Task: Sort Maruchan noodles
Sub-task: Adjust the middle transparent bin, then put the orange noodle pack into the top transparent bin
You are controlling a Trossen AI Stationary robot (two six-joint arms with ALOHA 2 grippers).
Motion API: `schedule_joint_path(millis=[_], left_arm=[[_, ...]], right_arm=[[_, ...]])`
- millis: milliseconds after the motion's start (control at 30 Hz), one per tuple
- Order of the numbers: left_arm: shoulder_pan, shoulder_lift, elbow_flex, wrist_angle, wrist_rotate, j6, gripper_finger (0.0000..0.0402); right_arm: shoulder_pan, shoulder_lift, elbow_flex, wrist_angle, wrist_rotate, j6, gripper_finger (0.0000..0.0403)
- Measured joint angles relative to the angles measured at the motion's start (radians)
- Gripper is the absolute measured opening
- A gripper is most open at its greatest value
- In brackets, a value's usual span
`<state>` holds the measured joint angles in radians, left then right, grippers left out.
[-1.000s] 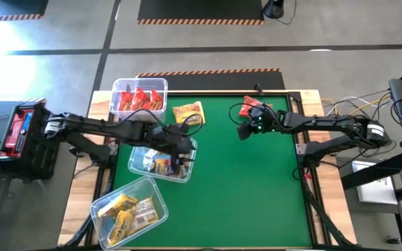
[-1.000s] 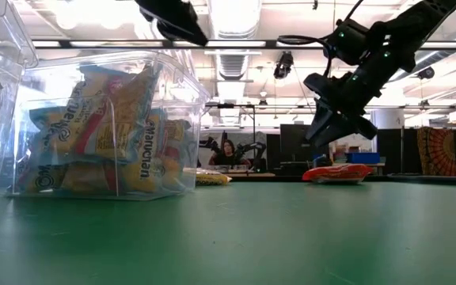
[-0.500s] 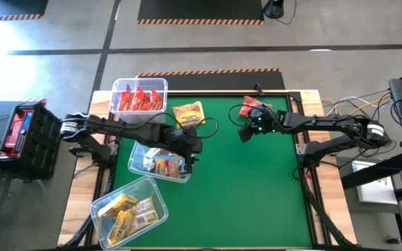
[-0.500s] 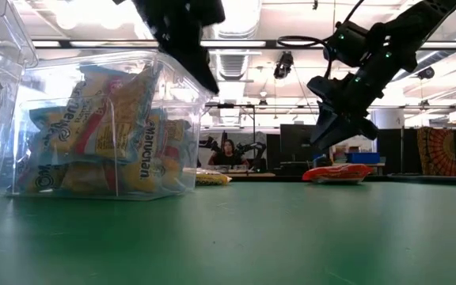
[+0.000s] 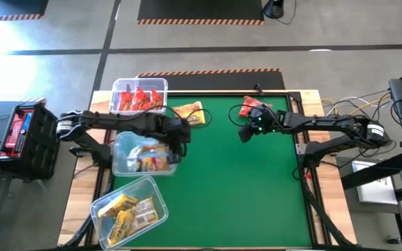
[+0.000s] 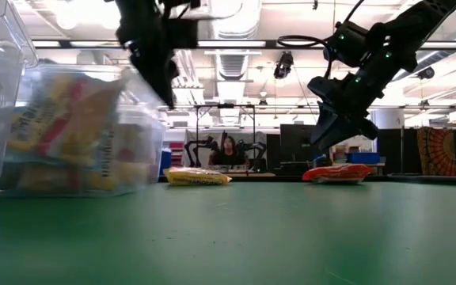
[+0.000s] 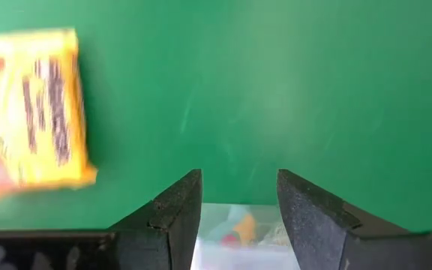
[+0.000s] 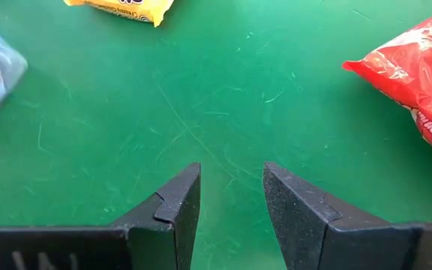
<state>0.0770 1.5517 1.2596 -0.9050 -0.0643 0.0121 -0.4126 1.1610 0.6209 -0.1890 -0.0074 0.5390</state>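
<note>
- Nearest the front edge of the green tabletop point(image 5: 243, 195), at its left corner, lies the first of three clear bins point(image 5: 130, 213); it holds yellow packets point(image 5: 124, 209), several of them, the exact count hard to tell.
- Behind it is the second clear bin point(image 5: 142, 155), holding orange-and-blue packets point(image 5: 151, 162), too jumbled to count.
- The left gripper point(image 5: 178, 134) is at the middle of this bin's right side; in the left wrist view its fingers point(image 7: 177, 214) stand apart with part of the bin showing between them, and whether they touch the bin I cannot tell.
- Farther back, one yellow packet point(image 5: 190, 113) lies loose on the tabletop, just beside the left gripper.
- At the far left corner sits the third clear bin point(image 5: 139, 96), holding red packets point(image 5: 137, 100); the count is unclear.
- On the right, the right gripper point(image 5: 243, 131) hangs above bare tabletop, fingers point(image 8: 175, 206) apart and holding nothing.
- Just beyond it, near the far edge, one red packet point(image 5: 251, 108) lies loose on the tabletop.
</note>
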Motion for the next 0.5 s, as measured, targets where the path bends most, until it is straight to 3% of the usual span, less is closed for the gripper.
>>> schedule_joint_path(millis=[100,267,500], left_arm=[[0.023,-0.008,-0.011,-0.063,-0.007,0.013,0.0157],[0.033,-0.061,-0.012,-0.032,-0.006,0.063,0.0157],[0.038,-0.134,0.017,0.091,-0.005,0.094,0.0157]], right_arm=[[0.000,0.000,0.000,-0.001,0.000,0.000,0.0137],[0.000,0.000,0.000,-0.004,0.015,0.001,0.0137],[-0.040,0.000,0.000,-0.010,0.183,0.008,0.0137]])
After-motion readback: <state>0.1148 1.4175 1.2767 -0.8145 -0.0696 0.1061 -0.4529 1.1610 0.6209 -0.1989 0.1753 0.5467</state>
